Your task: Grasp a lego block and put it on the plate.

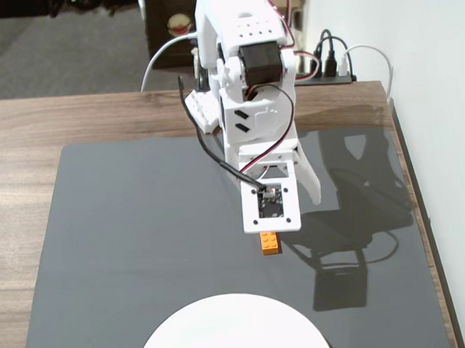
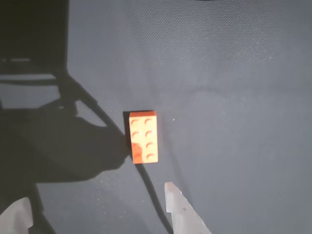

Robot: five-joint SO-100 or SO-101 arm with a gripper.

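The orange lego block [image 2: 144,136] lies flat on the dark mat, studs up, in the middle of the wrist view. In the fixed view the lego block [image 1: 270,242] peeks out just below the arm's wrist camera housing. My gripper [image 2: 95,197] hovers above the mat and is open, one white fingertip [image 2: 178,204] at the bottom centre and the other at the bottom left corner, nothing between them. The block sits just ahead of the fingertips. The white plate [image 1: 233,330] lies at the front edge of the mat, a short way from the block.
A dark grey mat [image 1: 127,242] covers the wooden table [image 1: 19,123]. A power strip with cables [image 1: 328,71] sits at the back right by the wall. The arm's shadow [image 1: 352,214] falls on the mat's right side.
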